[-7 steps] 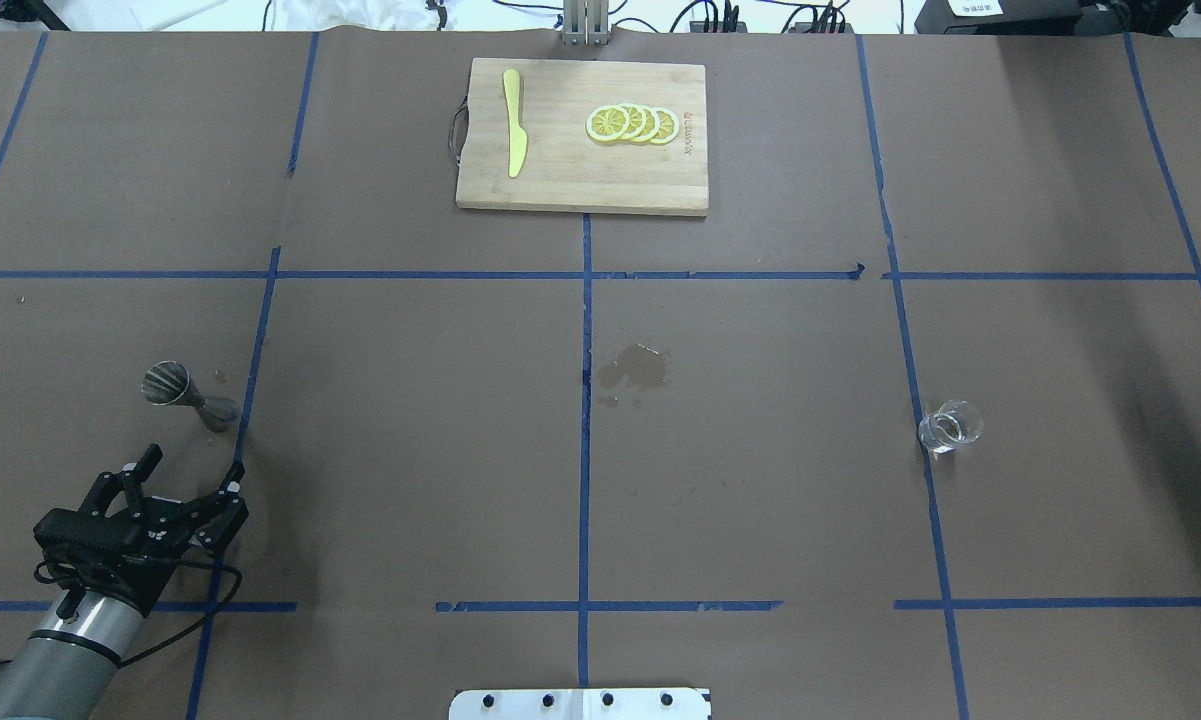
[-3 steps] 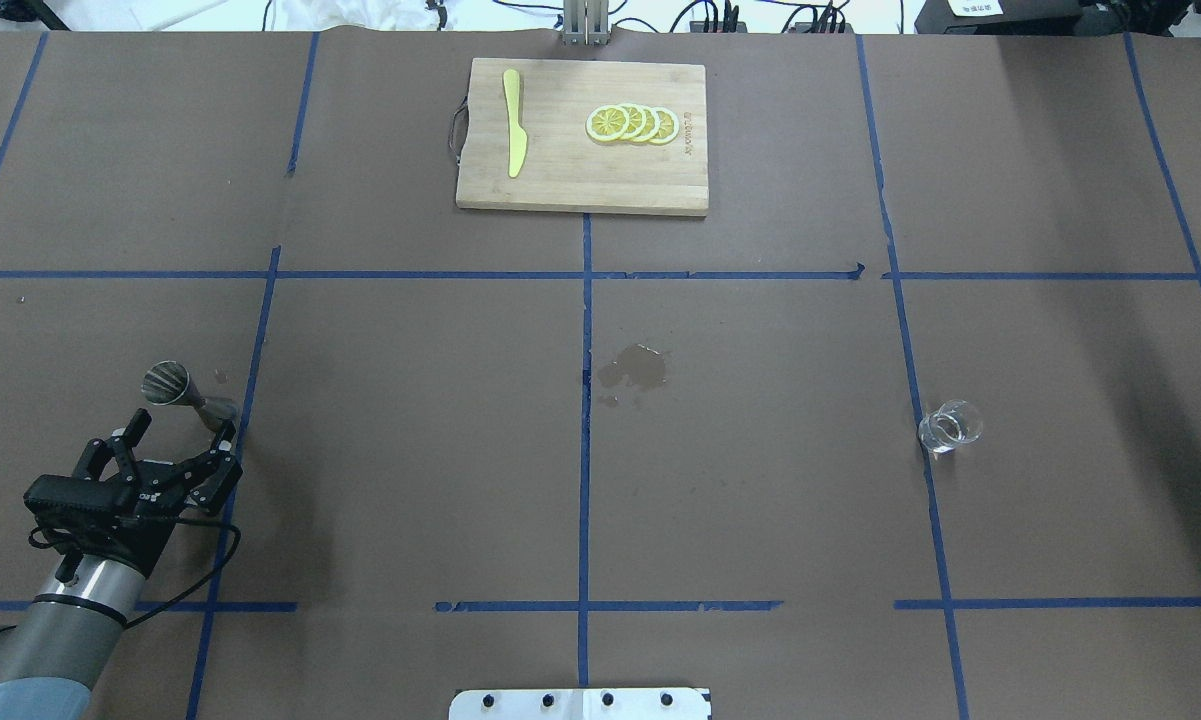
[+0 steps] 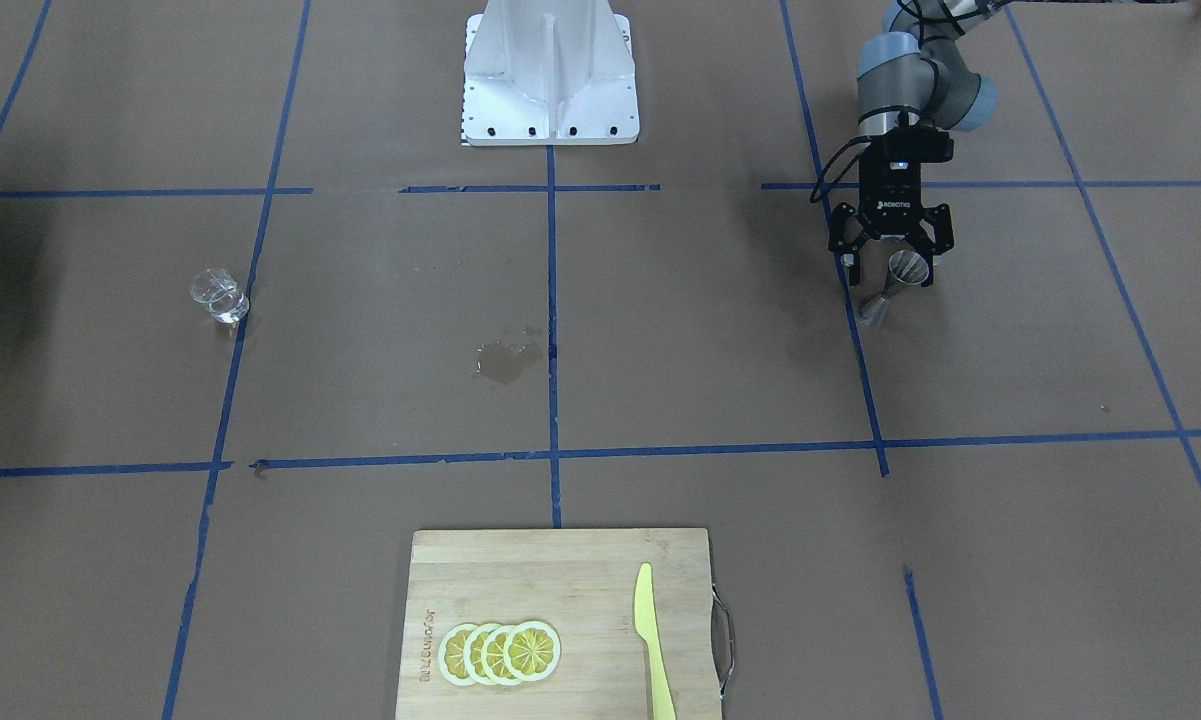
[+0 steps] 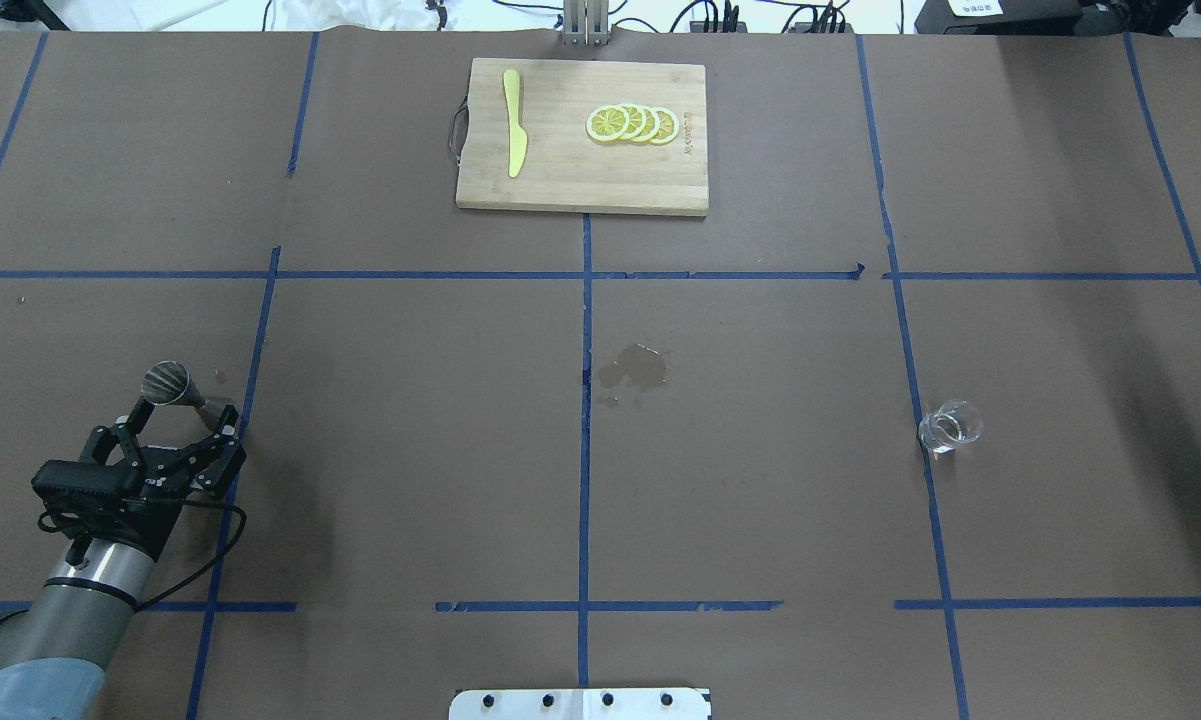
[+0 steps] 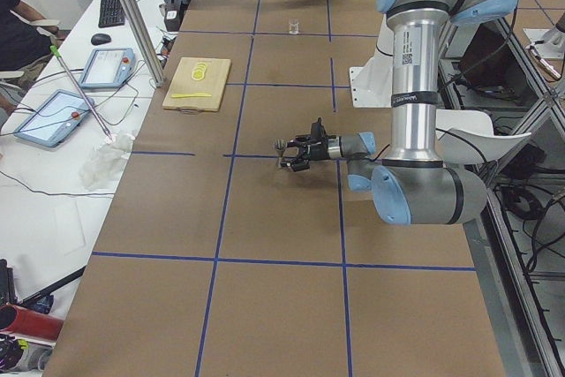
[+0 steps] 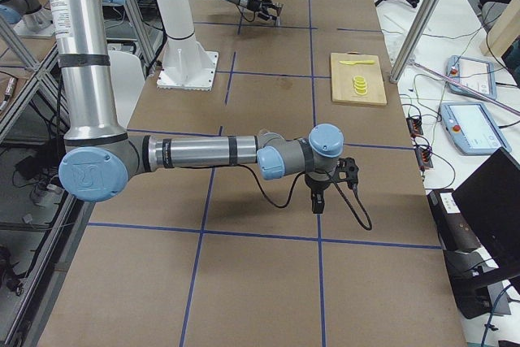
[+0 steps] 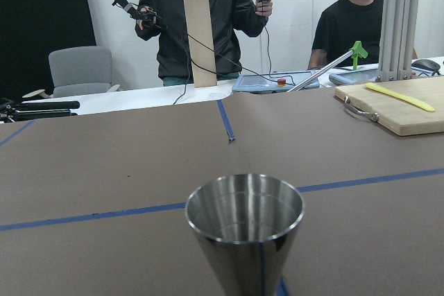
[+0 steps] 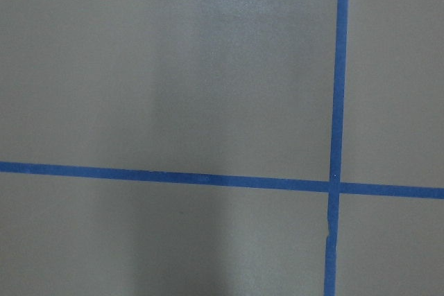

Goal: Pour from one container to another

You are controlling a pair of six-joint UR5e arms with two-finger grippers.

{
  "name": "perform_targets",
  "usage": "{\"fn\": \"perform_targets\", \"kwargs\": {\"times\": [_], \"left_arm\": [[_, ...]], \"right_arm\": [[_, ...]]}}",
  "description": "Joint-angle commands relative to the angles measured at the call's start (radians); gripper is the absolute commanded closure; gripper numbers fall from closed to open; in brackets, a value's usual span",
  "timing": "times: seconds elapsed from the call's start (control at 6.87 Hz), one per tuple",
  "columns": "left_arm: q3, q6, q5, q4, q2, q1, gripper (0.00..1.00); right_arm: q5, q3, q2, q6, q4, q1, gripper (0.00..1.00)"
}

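Table [image 4: 760, 480] overhead shows glass cup [image 4: 950, 425]; wrist view, jigger [image 7: 244, 227] interior.

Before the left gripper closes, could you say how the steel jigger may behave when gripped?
The jigger looks polished and conical, so a grip could slide along it. It stands tall on a small foot, so an off-centre touch from the open left gripper may tip it.
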State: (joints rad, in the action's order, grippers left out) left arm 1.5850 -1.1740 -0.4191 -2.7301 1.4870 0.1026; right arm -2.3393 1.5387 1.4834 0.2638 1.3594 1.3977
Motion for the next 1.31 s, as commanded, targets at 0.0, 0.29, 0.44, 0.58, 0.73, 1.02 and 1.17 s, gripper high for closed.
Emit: {"fn": "perform_targets", "kwargs": {"times": [0.0, 0.29, 0.44, 0.58, 0.73, 1.02, 1.17], "left_arm": [[-0.029, 0.000, -0.020, 0.003, 0.026, 0.009, 0.00], [-0.031, 0.000, -0.021, 0.003, 0.026, 0.017, 0.01], [-0.031, 0.002, -0.024, 0.003, 0.024, 0.031, 0.02], [-0.033, 0.001, -0.038, 0.003, 0.026, 0.038, 0.05], [-0.034, 0.002, -0.040, 0.003, 0.026, 0.038, 0.14], [-0.036, 0.002, -0.040, 0.003, 0.032, 0.039, 0.34], [-0.036, 0.002, -0.040, 0.003, 0.032, 0.039, 0.55]], "right_arm": [[0.000, 0.001, 0.000, 0.000, 0.000, 0.001, 0.00], [0.000, 0.001, 0.000, 0.000, 0.000, 0.001, 0.00], [0.000, 0.001, 0.000, 0.000, 0.000, 0.000, 0.00], [0.000, 0.001, 0.000, -0.001, 0.000, 0.000, 0.00], [0.000, 0.001, 0.000, 0.000, 0.000, 0.000, 0.00], [0.002, 0.000, -0.002, -0.002, 0.000, 0.000, 0.00], [0.002, 0.001, -0.002, -0.002, 0.000, 0.000, 0.00]]}}
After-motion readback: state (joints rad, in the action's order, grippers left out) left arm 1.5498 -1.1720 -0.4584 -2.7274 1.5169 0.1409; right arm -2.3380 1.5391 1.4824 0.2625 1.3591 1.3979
